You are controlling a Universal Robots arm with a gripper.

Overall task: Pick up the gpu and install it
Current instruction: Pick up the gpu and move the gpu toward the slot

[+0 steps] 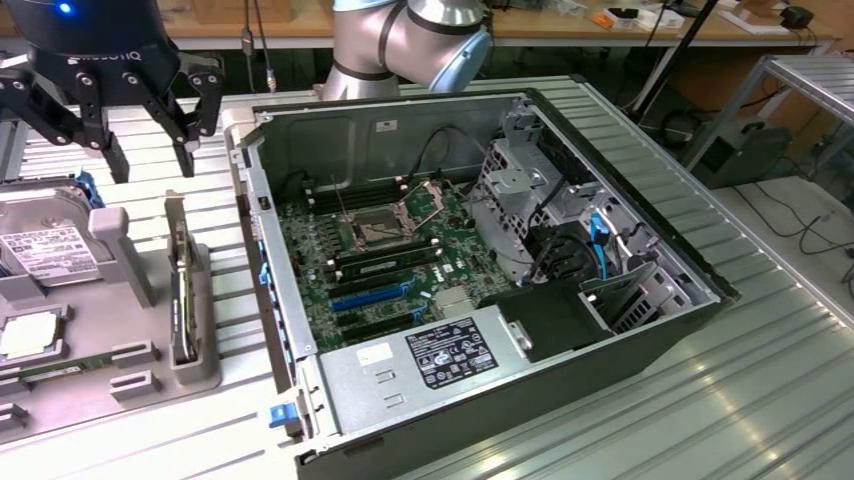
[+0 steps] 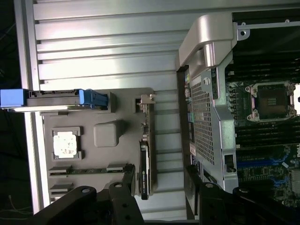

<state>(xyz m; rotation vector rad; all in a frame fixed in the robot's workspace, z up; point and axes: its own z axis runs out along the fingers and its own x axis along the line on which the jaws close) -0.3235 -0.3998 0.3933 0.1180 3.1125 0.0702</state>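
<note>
Ribbed metal bench [image 1: 761, 400], open computer case [image 1: 400, 395]. Gripper [image 1: 150, 150]: jaws wide, empty, above grey fixture tray [image 1: 127, 385]. Gpu [image 1: 183, 295]: on edge in tray slot, beside case, untouched. Step: approach for pick-up. Likely requirement: jaws aligned astride the card's thin edge.

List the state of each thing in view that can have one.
gripper, open, holding nothing, over the grey tray.
gpu, standing on edge in the grey tray, not installed.
computer case, side open, motherboard exposed.
hard drive, resting in the grey tray.
</note>
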